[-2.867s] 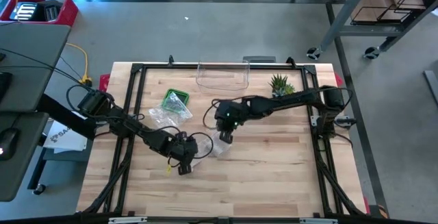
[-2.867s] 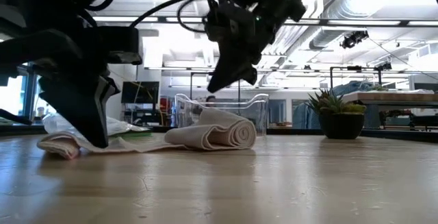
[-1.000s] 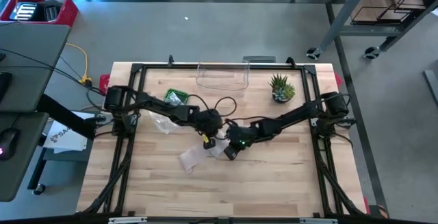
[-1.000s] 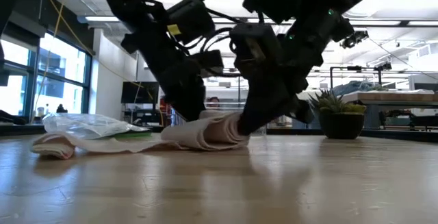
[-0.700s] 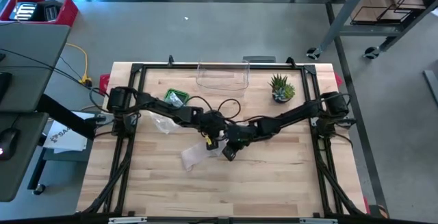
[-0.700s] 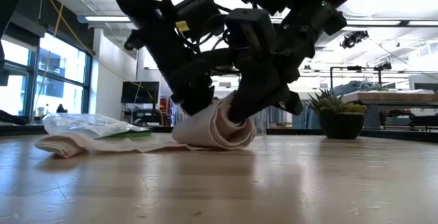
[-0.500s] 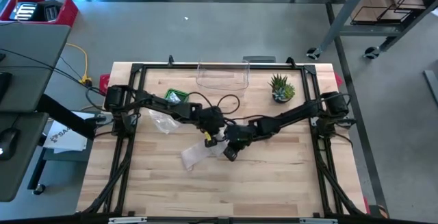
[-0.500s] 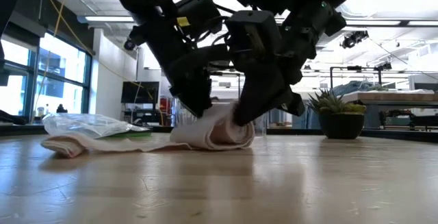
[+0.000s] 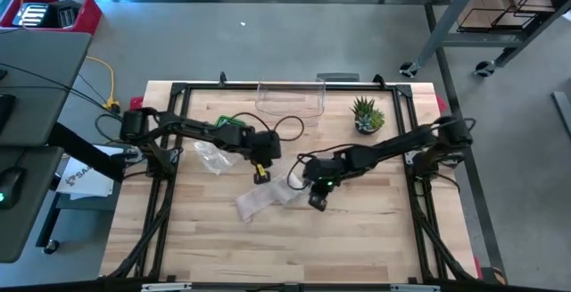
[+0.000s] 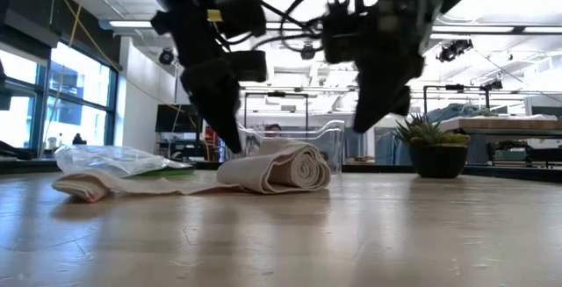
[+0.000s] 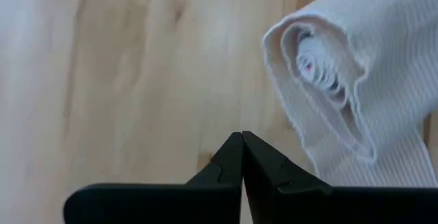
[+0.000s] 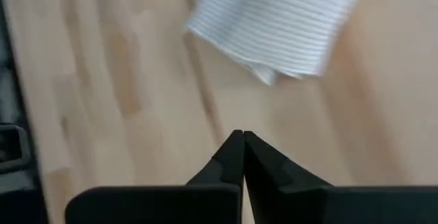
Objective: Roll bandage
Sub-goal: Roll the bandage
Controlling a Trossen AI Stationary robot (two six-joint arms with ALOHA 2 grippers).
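The off-white ribbed cloth bandage [image 9: 268, 196] lies near the middle of the pale wooden plank counter [image 9: 357, 247], partly wound. Its rolled end [image 10: 294, 168] is a loose spiral, and an unrolled tail [image 10: 83, 185] trails flat away from it toward the crumpled clear plastic bag [image 10: 110, 158].

Both tools hang just above the counter, apart from the cloth, one at each side of the roll. The left tool [image 9: 260, 174] sits on the far side, toward the clear plastic tub [image 9: 290, 98]; its fingers are pressed together on nothing, and its wrist view looks past them at the open spiral just ahead [image 11: 328, 73]. The right tool [image 9: 318, 202] hovers beside the roll's other end, also closed and empty, with the bandage's edge [image 12: 274, 25] a little ahead of its tips.

In the high view the strip's long axis runs roughly left to right with a slight slant, so the roll's axis lies across it, roughly between the two tools. Judging by this, rolling on means pushing the spiral along the tail toward the left arm's side. The two tools look about equally near, the left perhaps slightly closer to the roll's end.
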